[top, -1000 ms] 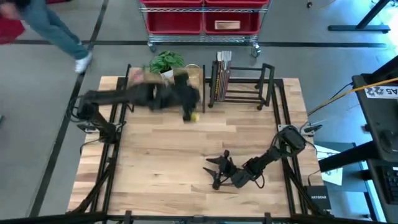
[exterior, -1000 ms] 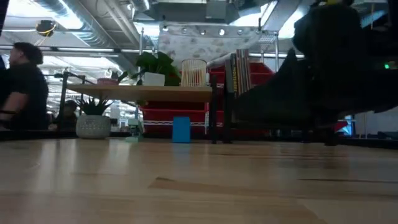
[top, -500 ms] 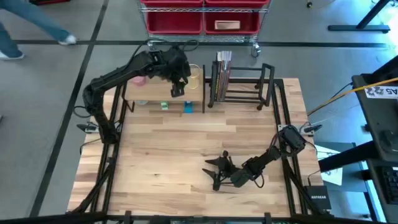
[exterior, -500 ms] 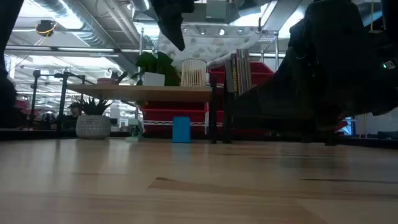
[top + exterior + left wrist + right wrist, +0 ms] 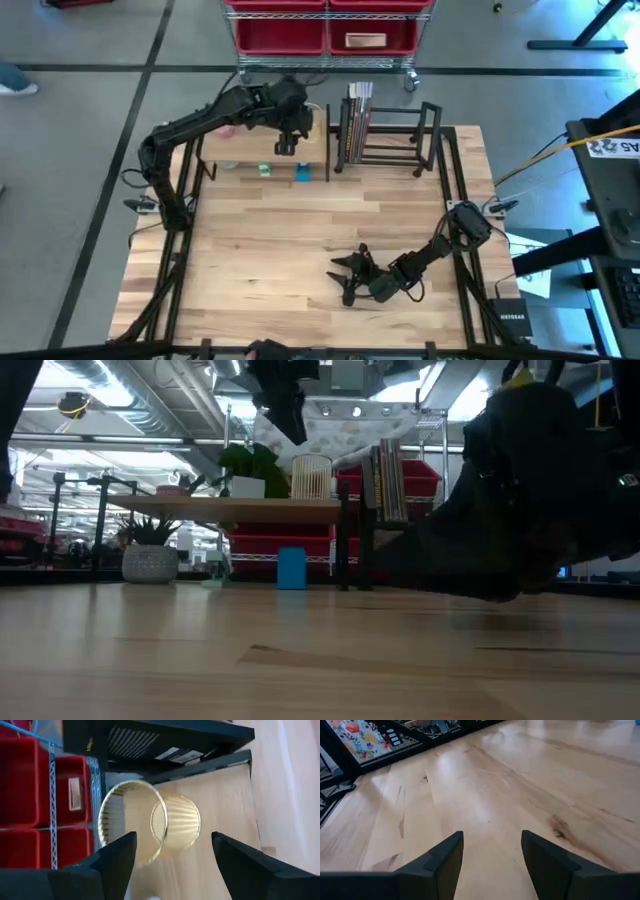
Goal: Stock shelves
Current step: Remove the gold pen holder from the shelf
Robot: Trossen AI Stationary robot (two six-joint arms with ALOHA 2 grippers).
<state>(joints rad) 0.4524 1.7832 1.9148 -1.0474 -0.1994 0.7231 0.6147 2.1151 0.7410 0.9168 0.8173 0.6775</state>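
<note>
The left gripper (image 5: 172,852) is held open above the cream ribbed cup (image 5: 150,825) on the wood-topped shelf (image 5: 318,135), apparently for aligning a grasp or release. The right gripper (image 5: 345,275) is parked open at the table's (image 5: 260,240) near right, clear of the work.

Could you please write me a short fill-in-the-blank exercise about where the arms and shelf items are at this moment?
1. The left hand hovers with its fingers ____ over a ribbed cream holder on the wood-topped shelf.
2. The books stand in the black ____ rack.
3. A small ____ box stands under the shelf.
4. The right hand rests low over the ____, holding nothing.

Missing words: open; metal; blue; table
</note>
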